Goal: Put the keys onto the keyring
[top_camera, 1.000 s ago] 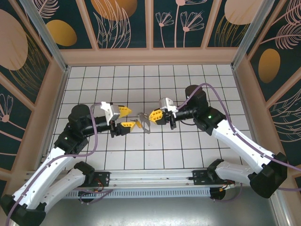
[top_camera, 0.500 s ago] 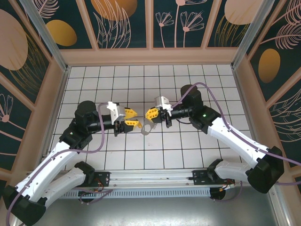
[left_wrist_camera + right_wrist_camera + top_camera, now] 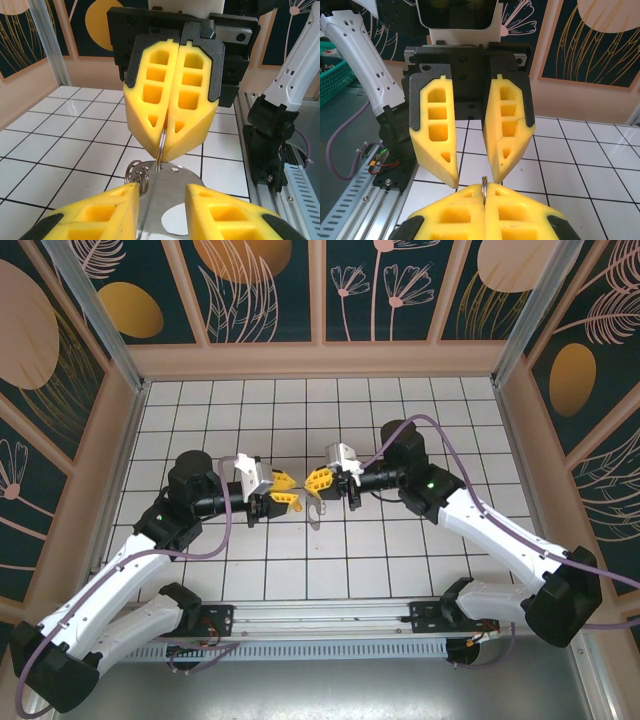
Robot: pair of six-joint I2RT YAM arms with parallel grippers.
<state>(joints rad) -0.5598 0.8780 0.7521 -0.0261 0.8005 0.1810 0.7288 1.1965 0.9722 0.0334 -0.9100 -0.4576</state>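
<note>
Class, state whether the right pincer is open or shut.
Shut: the right pincer has its yellow fingers pressed together, pinching a thin metal ring.

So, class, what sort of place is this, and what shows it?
Probably a robot test cell: a white tiled floor with black grid lines, dark flower-painted wall panels, and two white robot arms bolted to a metal rail.

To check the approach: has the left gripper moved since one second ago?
Yes. The left gripper shifted right across the floor tiles, toward the right gripper.
</note>
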